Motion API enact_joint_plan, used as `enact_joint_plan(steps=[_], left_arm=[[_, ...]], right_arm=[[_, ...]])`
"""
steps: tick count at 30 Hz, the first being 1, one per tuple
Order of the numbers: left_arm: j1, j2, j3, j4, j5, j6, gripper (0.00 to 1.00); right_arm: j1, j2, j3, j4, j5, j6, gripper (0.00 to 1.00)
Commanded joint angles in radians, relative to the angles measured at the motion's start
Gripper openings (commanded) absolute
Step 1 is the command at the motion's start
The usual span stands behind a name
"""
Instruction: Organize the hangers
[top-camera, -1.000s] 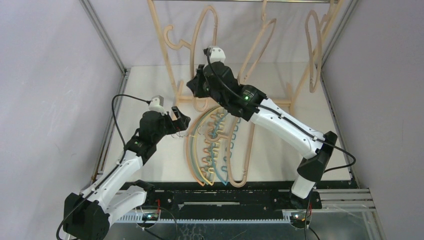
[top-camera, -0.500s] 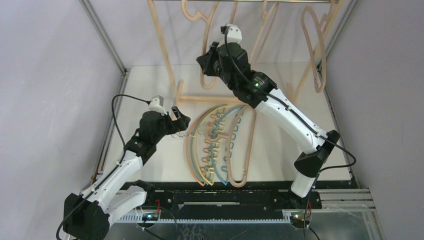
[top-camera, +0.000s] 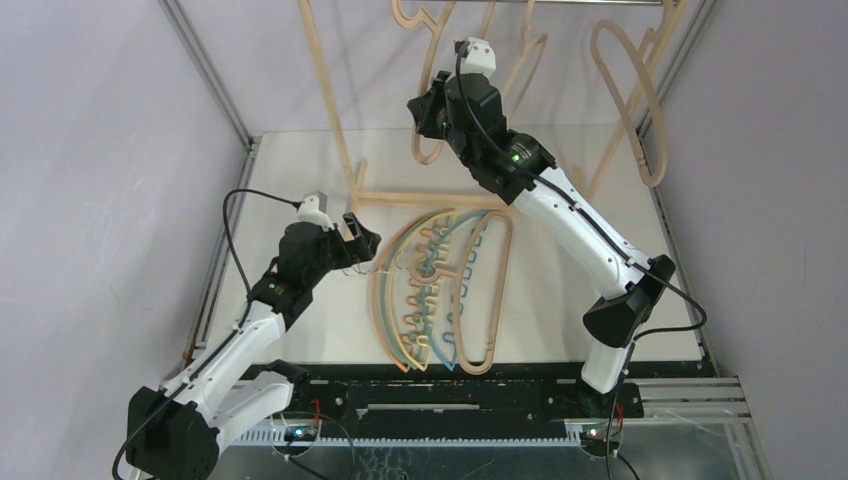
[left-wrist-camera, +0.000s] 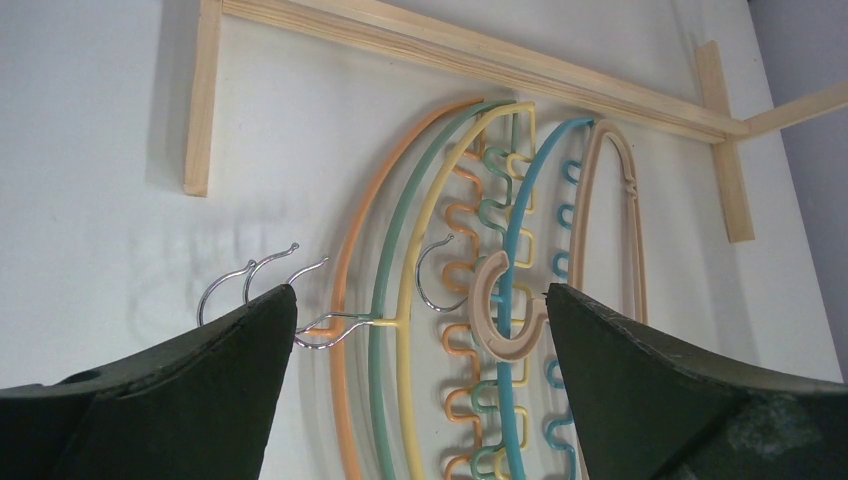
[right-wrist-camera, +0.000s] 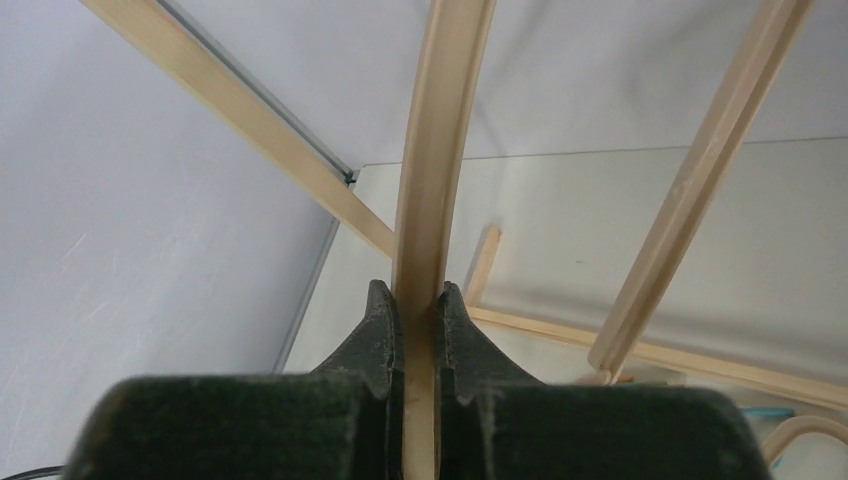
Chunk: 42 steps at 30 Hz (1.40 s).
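High within the tall pale wooden A-frame rack (top-camera: 323, 90), my right pincer (right-wrist-camera: 419, 300) clamps a pale wooden loop-shaped hanger (right-wrist-camera: 440, 150); my left pincer (left-wrist-camera: 420, 300) stands spread wide before it.

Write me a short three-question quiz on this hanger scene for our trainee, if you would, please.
1. True or false: the right fingers are clamped on a pale wooden loop-shaped hanger.
2. Of the thin arched hangers with wavy inner edges lying on the white table, which lies outermost, on the left arm's side? A orange, B teal, C yellow.
3. Are the left fingers open or shut?
Key: 1 true; 2 A, the orange hanger; 3 open.
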Motion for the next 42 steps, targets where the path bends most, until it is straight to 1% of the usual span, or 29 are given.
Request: enact_joint_plan(steps=[1,14,24,34,42], left_arm=[[-0.006,-0.011,0.002,0.013,-0.010,0.014,0.99],[-0.006,0.005,0.005,0.019,-0.011,0.013,0.99],[-0.006,0.011,0.007,0.019,-0.011,0.014,0.99],[-0.006,0.023,0.010,0.020,-0.010,0.013,0.99],[-0.006,0.031,0.000,0.030,-0.007,0.006,1.00]], right_arm=[[-0.022,-0.018,-0.019,0.028,0.020,-0.003,0.00],[-0.067,-0.048,-0.123,0.044,0.019,0.011,0.00],[-0.115,-0.118,-0.192,0.074,0.013,0.033,0.00],[-0.068,-0.184,-0.281,0.094,-0.022,0.009,0.00],[-0.011,-0.213,-0.287,0.087,0.003,-0.030,0.00]])
